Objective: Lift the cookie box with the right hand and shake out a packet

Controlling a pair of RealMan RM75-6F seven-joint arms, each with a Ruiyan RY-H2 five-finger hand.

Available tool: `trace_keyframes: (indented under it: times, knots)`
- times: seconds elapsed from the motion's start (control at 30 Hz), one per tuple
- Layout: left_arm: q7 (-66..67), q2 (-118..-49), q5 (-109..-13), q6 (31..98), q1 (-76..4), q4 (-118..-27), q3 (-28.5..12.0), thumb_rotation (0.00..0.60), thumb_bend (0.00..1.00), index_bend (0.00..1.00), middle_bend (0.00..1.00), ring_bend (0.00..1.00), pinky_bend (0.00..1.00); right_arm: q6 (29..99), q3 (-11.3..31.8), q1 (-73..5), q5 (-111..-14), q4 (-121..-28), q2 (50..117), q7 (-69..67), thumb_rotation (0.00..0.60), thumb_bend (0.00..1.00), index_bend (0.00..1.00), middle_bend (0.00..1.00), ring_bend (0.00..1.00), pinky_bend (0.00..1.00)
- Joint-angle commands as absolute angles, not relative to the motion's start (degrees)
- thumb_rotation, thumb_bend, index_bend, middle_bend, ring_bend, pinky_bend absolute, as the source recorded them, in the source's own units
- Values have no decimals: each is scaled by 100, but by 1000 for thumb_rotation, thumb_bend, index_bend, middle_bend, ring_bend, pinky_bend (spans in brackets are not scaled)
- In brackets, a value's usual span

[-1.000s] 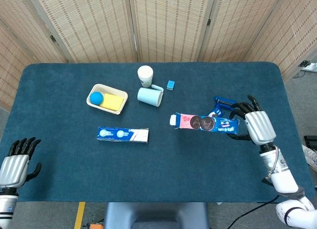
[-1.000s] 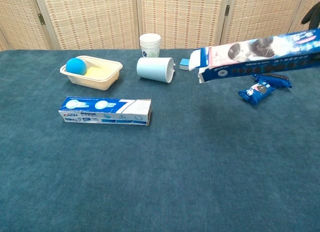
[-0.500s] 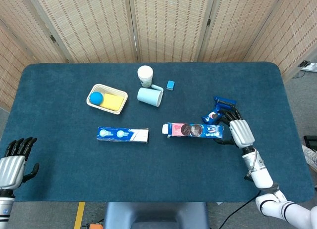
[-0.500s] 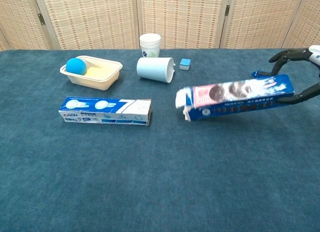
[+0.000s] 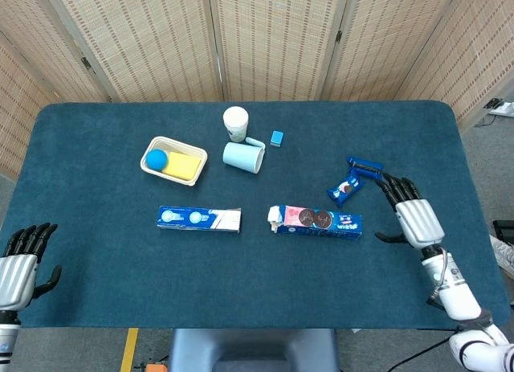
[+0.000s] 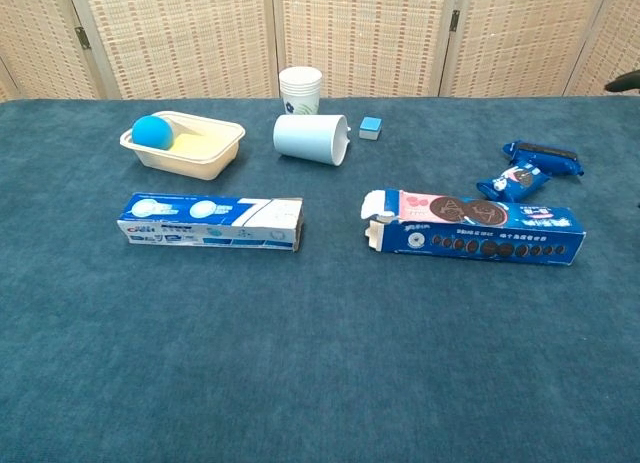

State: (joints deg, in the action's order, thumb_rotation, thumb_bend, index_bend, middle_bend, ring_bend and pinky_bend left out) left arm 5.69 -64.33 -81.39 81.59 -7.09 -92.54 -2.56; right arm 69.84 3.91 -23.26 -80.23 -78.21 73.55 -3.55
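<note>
The blue cookie box [image 5: 315, 222] [image 6: 472, 227] lies flat on the table, its torn-open end pointing left. A small blue cookie packet [image 5: 348, 184] [image 6: 523, 173] lies on the cloth just behind the box's right end. My right hand [image 5: 413, 214] hovers to the right of the box, apart from it, fingers spread and holding nothing; only a dark fingertip of it shows at the chest view's right edge. My left hand [image 5: 21, 263] hangs off the table's front left corner with nothing in it.
A long blue-and-white box [image 5: 199, 218] [image 6: 211, 221] lies left of centre. Behind it are a cream tray [image 5: 161, 171] [image 6: 216, 156] with a blue ball and yellow sponge, a tipped pale-blue cup [image 5: 242, 157] [image 6: 311, 139], an upright paper cup [image 5: 235, 123] and a small blue block [image 5: 276, 138].
My right hand has lowered the cookie box onto the table, let go of it and drawn back to the right. The packet stays where it lay.
</note>
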Motion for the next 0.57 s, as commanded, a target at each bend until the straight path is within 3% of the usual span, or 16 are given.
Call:
trace_keyframes:
  times: [0.03,0.23,0.57]
  knots:
    - [534,-6409,-8164,8131,-712,-9259,-237,600,437,107,112,96,99,7962,139,-1381,-7196,-9352,6630,1932,600,127,0,0,0,0]
    - [512,-6388,-8228,8023,-769,-9241,-208,600,438,107,112,96,99,8937,35,-668,-7402,-9484,6760,1618,600,127,0,0,0,0]
    - [558,-6383,-8184,8000,-778,-9210,-225,600,437,108,112,96,115,9027,-11,-448,-7933,-9510,6561,1027,600,127,0,0,0,0]
